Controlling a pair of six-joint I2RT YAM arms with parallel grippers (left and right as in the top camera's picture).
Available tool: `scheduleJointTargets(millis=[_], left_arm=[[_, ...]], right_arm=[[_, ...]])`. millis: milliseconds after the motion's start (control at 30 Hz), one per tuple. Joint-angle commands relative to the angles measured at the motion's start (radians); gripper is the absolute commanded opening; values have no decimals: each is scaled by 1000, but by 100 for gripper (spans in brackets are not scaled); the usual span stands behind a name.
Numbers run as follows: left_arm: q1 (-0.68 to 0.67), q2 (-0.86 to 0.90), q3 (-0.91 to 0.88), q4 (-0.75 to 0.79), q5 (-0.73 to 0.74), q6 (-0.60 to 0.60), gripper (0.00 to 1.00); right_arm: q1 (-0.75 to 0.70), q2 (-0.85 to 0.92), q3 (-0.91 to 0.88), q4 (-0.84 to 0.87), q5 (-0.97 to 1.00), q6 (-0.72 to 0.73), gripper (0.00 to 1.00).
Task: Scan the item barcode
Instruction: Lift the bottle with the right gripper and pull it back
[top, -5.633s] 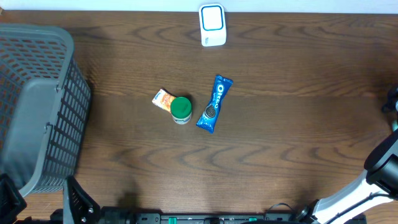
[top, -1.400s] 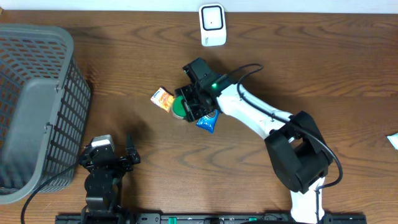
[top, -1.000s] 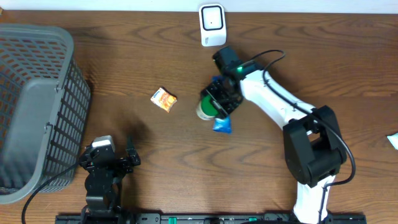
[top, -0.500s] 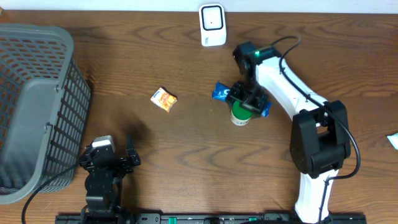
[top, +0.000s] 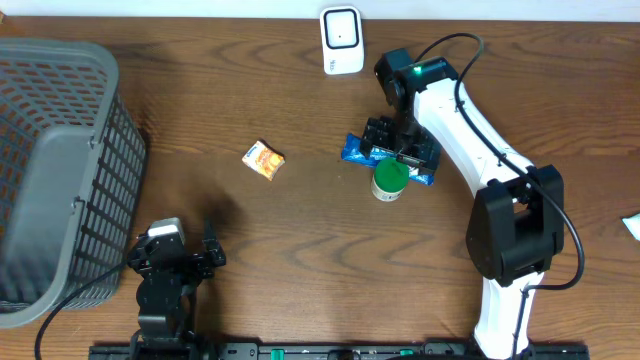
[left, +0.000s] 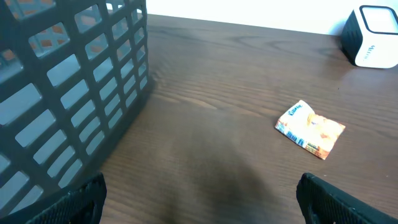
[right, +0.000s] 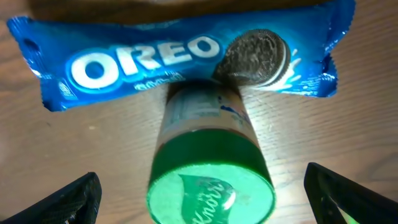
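We see right gripper (top: 397, 152) above green-lidded jar (top: 390, 180), fingers (right: 68, 199) spread wide, holding nothing. Jar stands upright on worktop (top: 500, 80), touching Oreo pack (top: 360, 151) on its far side, near scanner (top: 341, 40) at far edge. Left gripper (top: 170, 262) parked near front, left of centre, fingers (left: 74, 199) wide, empty. Orange sachet (top: 263, 160) apart, to left. We judge: no item at scanner, barcode scan not yet done; grasp and presenting left.

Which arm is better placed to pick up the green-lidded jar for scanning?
The right. Its gripper hangs open directly above the green-lidded jar and Oreo pack, near the scanner. The left gripper sits far off by the basket.
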Motion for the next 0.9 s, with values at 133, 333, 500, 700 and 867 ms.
scheduleJointTargets(millis=[133,333,500,700,867], left_arm=[[-4,2,-13,-30,13,-9,98],[-4,2,-13,-30,12,-9,98],[-4,2,-13,-30,13,-9,98],[-4,2,-13,-30,12,-9,98],[-4,2,-13,-30,13,-9,98]], right_arm=[[2,-75,22,-93,116,-68,99],[45,-210,22,-108,185,-183,99],[61,-240,22,-98,184,-294,99],[65,-236,-105,31,195,-269,99],[66,-234,-239,180,146,-299,99]])
